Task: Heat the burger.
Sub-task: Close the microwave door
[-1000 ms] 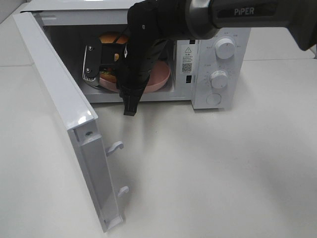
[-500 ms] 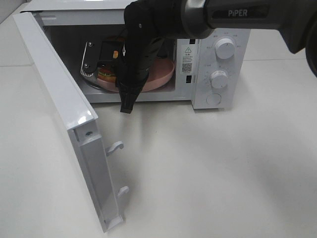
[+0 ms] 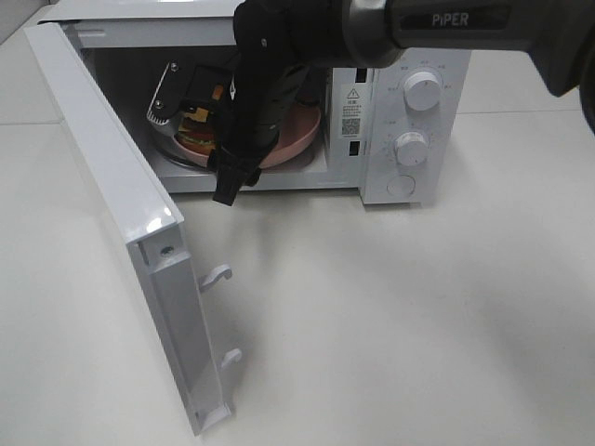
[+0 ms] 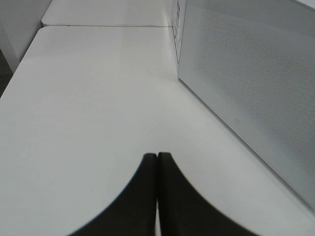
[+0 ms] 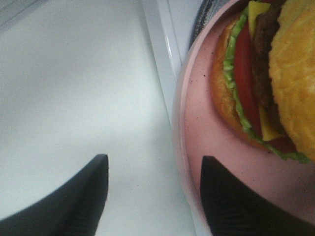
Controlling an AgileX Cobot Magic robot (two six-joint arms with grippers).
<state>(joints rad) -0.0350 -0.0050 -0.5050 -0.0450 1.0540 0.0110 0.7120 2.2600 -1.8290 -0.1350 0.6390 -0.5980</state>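
Starting left of the microwave [image 3: 409, 56]: your left gripper [image 4: 157, 156] was parked out there over the bare table [image 4: 88, 98], jaws pressed together with nothing in them, looking along the outer face of the microwave's door [image 3: 112, 186]. That door was swung wide open.

Inside the microwave, the burger [image 5: 275, 83] was sitting on the pink plate [image 5: 197, 132], and the plate looked to be on the turntable, though in the high view it seemed tipped a bit and I couldn't tell if it was fully seated. Your right arm [image 3: 270, 84] reached into the microwave's cavity, and the right gripper [image 5: 153, 167] had its jaws spread apart with the plate's rim in the gap, so I'd call that released, not gripping.

On the right side of the microwave, the two knobs, upper [image 3: 423, 91] and lower [image 3: 410, 147], looked untouched as far as I could tell.

So my read: loading was basically done. What you had left was pulling the right arm out of the microwave, shutting the door, and setting the timer knob. Watch the plate edge on the way out.
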